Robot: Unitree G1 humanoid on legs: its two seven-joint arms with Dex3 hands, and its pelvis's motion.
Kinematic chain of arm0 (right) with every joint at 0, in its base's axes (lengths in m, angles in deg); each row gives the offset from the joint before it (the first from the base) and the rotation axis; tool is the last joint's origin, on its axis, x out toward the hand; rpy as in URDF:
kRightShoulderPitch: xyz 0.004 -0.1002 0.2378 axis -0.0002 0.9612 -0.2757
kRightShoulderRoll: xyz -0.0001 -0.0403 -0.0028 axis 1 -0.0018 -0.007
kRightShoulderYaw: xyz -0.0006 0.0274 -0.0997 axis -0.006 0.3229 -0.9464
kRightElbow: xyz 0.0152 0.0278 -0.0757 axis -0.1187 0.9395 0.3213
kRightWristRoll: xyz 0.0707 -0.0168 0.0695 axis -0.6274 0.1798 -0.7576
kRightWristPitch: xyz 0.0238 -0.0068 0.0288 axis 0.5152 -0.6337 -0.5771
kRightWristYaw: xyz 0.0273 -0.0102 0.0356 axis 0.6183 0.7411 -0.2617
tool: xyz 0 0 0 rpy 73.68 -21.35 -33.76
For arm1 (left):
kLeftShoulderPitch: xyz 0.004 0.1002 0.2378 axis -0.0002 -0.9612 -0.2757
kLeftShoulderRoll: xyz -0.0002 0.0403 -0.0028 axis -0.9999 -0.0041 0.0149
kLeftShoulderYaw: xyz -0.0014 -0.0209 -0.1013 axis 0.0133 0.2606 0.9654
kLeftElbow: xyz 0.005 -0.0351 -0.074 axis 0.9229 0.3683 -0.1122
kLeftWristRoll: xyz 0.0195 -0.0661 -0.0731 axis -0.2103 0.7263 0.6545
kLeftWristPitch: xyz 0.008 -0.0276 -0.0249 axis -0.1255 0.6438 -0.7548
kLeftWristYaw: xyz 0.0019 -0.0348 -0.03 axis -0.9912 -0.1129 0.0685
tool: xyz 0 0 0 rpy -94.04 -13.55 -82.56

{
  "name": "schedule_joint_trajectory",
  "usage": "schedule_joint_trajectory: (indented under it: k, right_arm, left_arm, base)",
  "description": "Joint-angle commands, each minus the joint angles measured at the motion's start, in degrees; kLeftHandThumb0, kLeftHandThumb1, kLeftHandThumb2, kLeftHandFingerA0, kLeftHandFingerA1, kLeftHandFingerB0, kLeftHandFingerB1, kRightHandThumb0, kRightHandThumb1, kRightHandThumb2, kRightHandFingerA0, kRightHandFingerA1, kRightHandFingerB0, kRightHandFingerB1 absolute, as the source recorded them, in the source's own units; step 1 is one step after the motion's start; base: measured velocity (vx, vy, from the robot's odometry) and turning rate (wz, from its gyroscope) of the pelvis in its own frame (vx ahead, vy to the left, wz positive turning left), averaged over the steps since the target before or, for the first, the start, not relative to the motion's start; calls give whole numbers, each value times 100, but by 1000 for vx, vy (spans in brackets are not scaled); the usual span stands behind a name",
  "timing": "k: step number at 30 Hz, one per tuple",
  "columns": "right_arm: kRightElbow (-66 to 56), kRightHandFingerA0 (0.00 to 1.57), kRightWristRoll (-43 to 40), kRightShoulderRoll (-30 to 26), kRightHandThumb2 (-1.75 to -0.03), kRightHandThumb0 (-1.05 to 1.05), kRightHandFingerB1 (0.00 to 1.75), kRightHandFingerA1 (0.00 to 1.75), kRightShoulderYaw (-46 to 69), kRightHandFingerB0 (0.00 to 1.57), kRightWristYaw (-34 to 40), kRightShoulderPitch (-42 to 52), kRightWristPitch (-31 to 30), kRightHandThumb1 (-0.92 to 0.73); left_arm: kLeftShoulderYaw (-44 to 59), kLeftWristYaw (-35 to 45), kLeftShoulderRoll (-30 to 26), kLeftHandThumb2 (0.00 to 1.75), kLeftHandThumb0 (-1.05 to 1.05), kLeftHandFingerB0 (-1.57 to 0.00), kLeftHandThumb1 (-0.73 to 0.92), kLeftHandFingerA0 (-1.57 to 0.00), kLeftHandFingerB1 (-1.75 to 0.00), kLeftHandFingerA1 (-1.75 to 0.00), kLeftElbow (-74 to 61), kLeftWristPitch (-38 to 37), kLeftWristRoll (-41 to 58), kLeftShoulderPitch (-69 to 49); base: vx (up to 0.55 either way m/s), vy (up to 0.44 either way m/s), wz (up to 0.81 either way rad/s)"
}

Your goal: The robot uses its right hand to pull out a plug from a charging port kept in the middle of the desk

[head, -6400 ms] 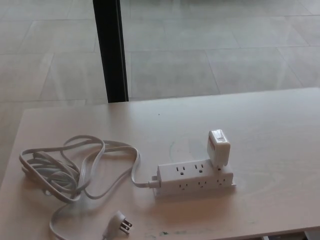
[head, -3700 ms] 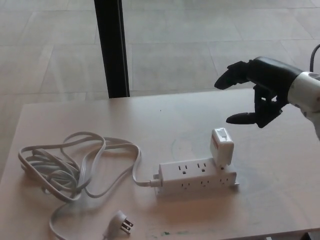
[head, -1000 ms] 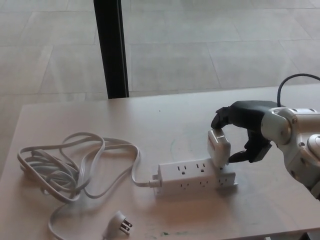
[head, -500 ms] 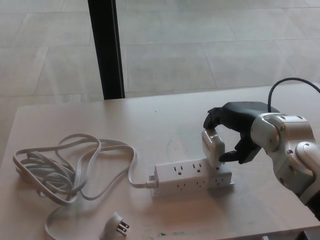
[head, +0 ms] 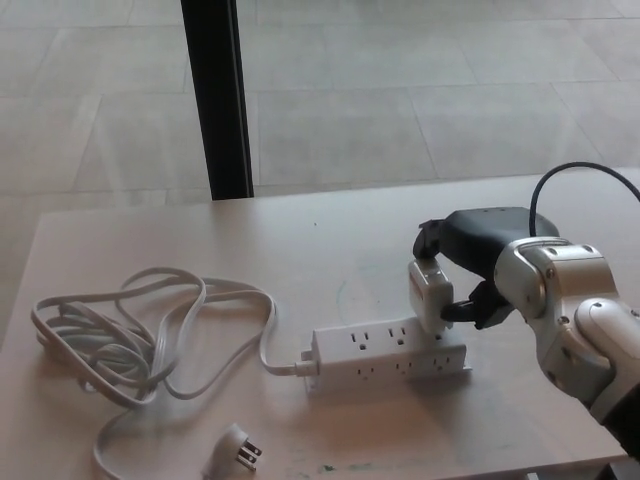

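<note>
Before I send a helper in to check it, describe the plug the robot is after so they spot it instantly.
On the pale wooden desk lies a white power strip. At its right end a chunky white block-shaped plug adapter stands upright, pinched by the robot's black right hand. Unlike the small pronged plug lying loose near the front edge, it sits in a socket.

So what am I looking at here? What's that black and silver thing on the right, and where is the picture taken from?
The camera sits on a humanoid robot's head, looking down at a desk. The black and silver thing is its right arm; the black robot hand is closed around a white plug standing in a power strip. The strip's own cord lies coiled to the left, its pronged end loose near the front edge. The left hand is out of view.
</note>
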Motion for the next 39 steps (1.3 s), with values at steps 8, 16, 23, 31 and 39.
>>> schedule_joint_trajectory:
  k: [8, 16, 23, 31, 39]
  right_arm:
    - [162, 76, 436, 382, -76, -45, 62, 153, -424, 61, -5, 503, -417, -85]
    - [126, 80, 398, 522, -78, -44, 60, 155, -327, 63, -141, 457, -514, -84]
    - [-33, 80, 401, 287, -77, -42, 76, 148, -261, 71, -161, 462, -316, -81]
    - [-549, 88, 333, -75, -82, -38, 102, 169, -66, 80, -93, 635, 15, -72]
    - [-655, 90, 214, -257, -79, -38, 84, 174, 298, 73, -113, 504, 142, -76]
  left_arm:
    - [-1, -30, -89, 62, -68, -74, 71, -82, -49, -65, 24, -134, 35, 14]
    - [2, -9, -105, 63, -68, -74, 74, -83, -48, -68, 83, -101, 41, 54]
    - [4, 6, -115, 106, -58, -66, 62, -82, -66, -79, 7, -67, 51, 45]
    - [-55, -20, -137, 108, -59, -67, 64, -82, -66, -77, 45, -68, -16, 79]
    - [-4, -18, -136, 65, -68, -74, 79, -86, -51, -69, 47, -24, 50, 119]
  base:
    - [0, 0, 0]
    - [0, 0, 0]
    - [0, 0, 0]
    - [0, 0, 0]
    - [0, 0, 0]
